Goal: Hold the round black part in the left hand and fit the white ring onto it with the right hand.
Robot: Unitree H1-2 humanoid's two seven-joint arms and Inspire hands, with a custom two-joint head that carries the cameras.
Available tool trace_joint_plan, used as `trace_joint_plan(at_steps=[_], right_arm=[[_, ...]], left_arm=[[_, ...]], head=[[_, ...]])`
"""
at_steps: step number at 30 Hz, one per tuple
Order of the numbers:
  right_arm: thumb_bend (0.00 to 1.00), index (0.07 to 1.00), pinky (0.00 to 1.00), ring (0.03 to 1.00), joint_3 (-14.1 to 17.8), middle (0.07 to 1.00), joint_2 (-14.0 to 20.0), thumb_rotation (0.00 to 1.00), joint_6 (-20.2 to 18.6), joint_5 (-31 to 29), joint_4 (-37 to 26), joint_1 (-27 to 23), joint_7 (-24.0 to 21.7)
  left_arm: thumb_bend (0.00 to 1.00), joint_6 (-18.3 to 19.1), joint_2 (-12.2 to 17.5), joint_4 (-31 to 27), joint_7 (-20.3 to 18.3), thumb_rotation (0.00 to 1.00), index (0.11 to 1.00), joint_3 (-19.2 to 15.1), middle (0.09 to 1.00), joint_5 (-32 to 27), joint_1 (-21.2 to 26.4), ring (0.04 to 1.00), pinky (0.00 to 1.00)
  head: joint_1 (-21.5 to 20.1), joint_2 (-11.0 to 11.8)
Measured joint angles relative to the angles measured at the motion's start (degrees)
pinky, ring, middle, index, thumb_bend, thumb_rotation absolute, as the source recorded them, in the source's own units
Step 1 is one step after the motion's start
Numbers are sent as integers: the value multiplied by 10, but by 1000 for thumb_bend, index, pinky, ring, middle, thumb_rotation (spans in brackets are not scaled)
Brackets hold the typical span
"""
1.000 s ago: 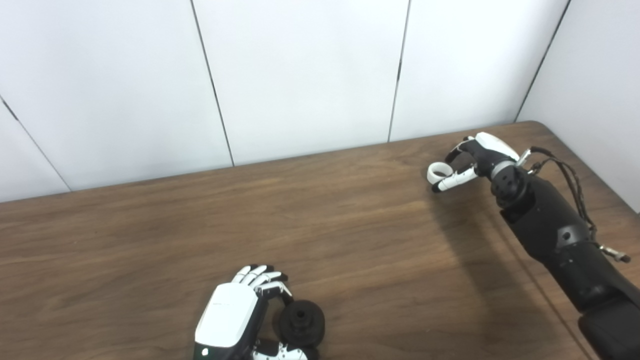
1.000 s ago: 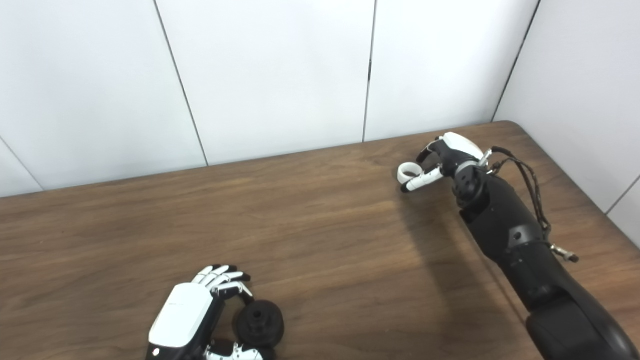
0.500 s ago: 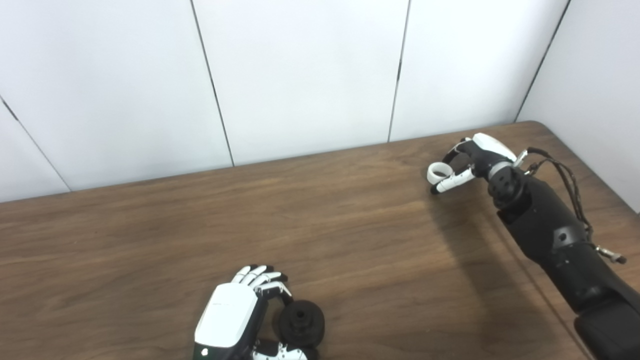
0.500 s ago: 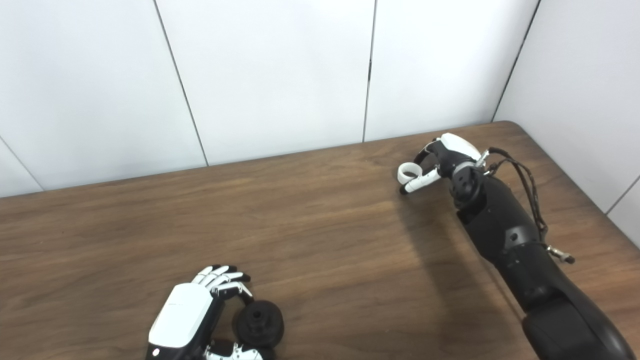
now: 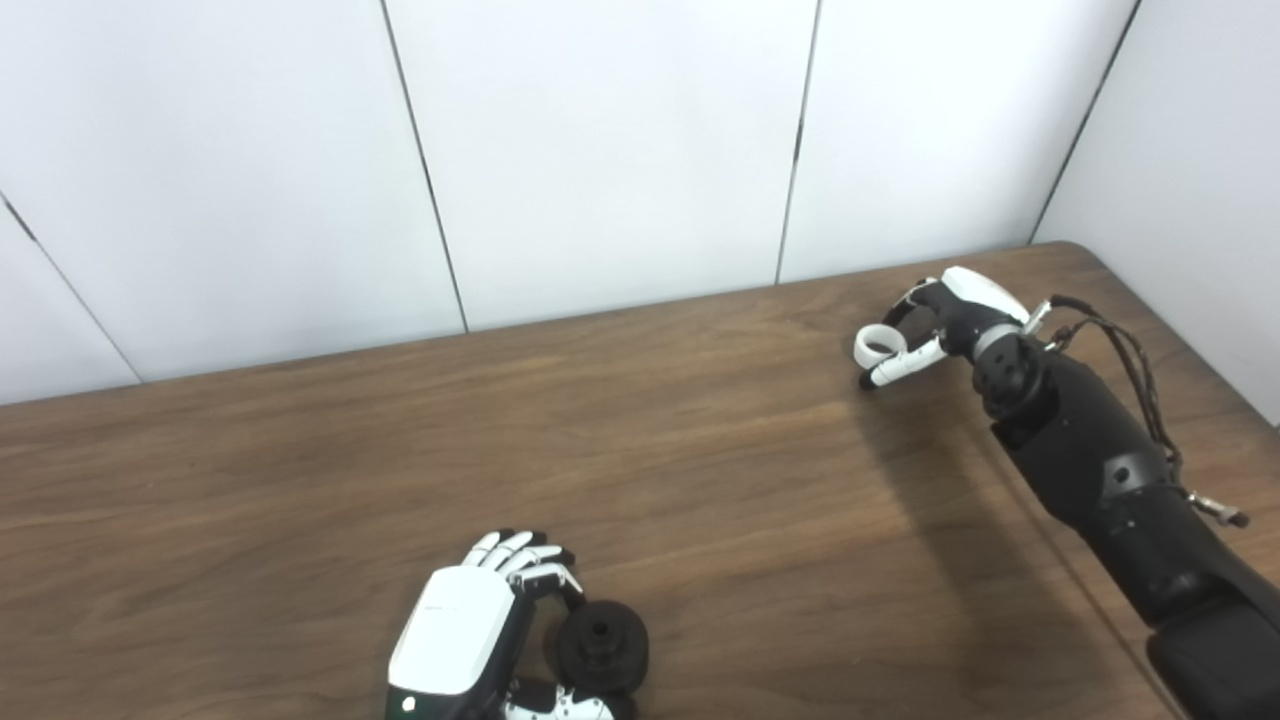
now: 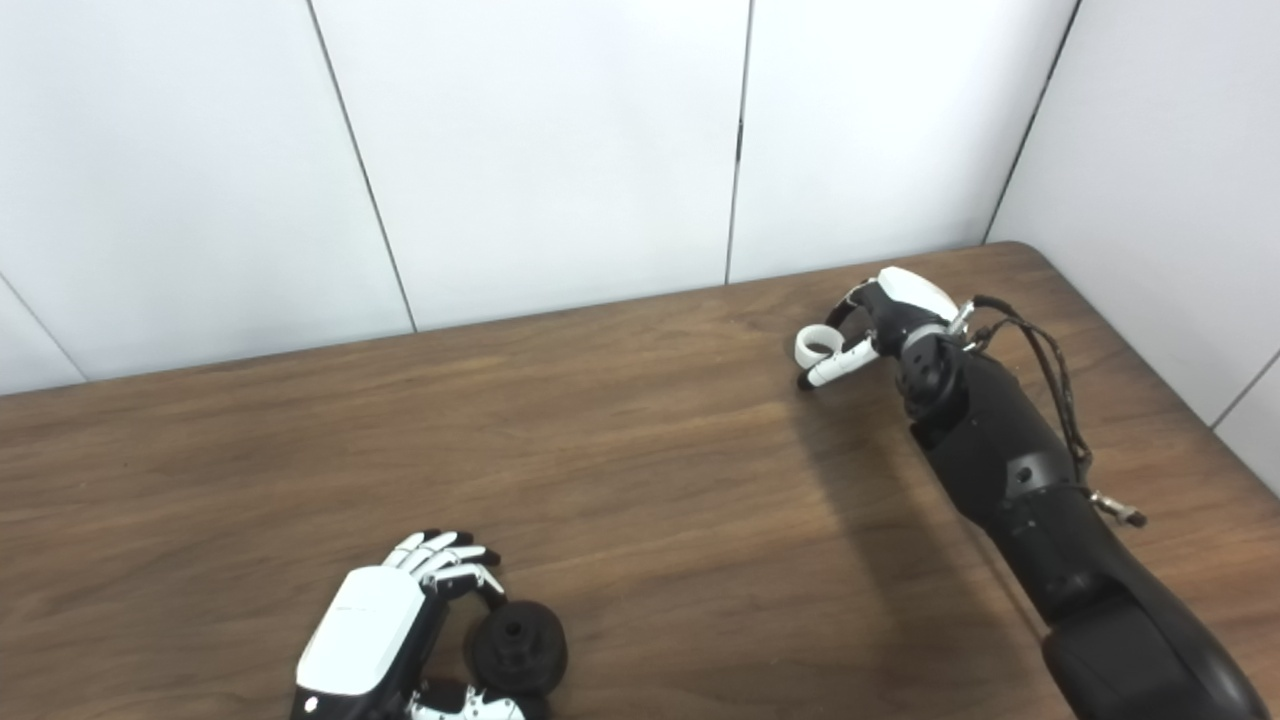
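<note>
Here the round black part (image 5: 602, 648) sits at the near edge of the wooden worktop (image 5: 640, 480), a thick disc with a small hole in its middle facing up. The left hand (image 5: 470, 640) wraps it from the left: the fingers (image 5: 525, 558) curl over the part's far-left side and the thumb comes in under its near side, so the hand is clasped on the part. Whether the part rests on the worktop or is lifted slightly clear of it cannot be told.

Well away from the black part, toward the far right corner of the worktop, is the white ring (image 5: 876, 344). The right hand (image 5: 950, 312) reaches around it with the thumb and fingers but has not gripped it yet, with the ring's opening facing roughly upward. The ring rests on the worktop.

Behind the right hand, its black forearm (image 5: 1100, 470) runs back to the lower right edge, with a dark cable (image 5: 1130, 350) looping along its outer side. White wall panels (image 5: 600, 150) stand behind the worktop.
</note>
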State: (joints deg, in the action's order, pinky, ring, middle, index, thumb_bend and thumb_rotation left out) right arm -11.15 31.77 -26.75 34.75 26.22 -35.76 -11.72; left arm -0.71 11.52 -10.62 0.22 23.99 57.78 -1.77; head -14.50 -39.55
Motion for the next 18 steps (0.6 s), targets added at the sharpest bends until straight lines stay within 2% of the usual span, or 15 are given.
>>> trace_joint_plan(at_steps=[4, 5, 6, 7, 13, 18], right_arm=[[825, 612, 947, 1000, 1, 927, 0, 216, 0, 0, 0, 0, 1], [762, 576, 941, 1000, 2, 916, -1, 192, 0, -2, 0, 0, 3], [622, 522, 928, 998, 5, 896, -3, 161, 1, -5, 0, 0, 6], [556, 496, 912, 990, 9, 872, -6, 143, 2, -6, 0, 0, 13], [524, 484, 915, 990, 13, 857, -13, 131, 8, -11, -1, 2, 44], [524, 484, 922, 986, 12, 856, -13, 131, 14, -11, -1, 4, 50]], left_arm=[[523, 0, 0, 0, 0, 51, 486, 0, 769, 0, 0, 861, 903], [523, 0, 0, 0, 0, 51, 486, 0, 769, 0, 0, 861, 905], [523, 0, 0, 0, -1, 51, 486, 0, 769, 0, 0, 862, 906], [523, 0, 0, 0, -1, 51, 486, 0, 770, 0, 0, 862, 907], [523, 1, -2, -2, -4, 52, 486, -1, 770, 1, -1, 863, 911], [523, 1, -2, -2, -4, 51, 486, -2, 769, 1, -1, 862, 910]], head=[[0, 0], [-1, -1], [-1, -1], [-1, -1], [0, -3], [1, -3]])
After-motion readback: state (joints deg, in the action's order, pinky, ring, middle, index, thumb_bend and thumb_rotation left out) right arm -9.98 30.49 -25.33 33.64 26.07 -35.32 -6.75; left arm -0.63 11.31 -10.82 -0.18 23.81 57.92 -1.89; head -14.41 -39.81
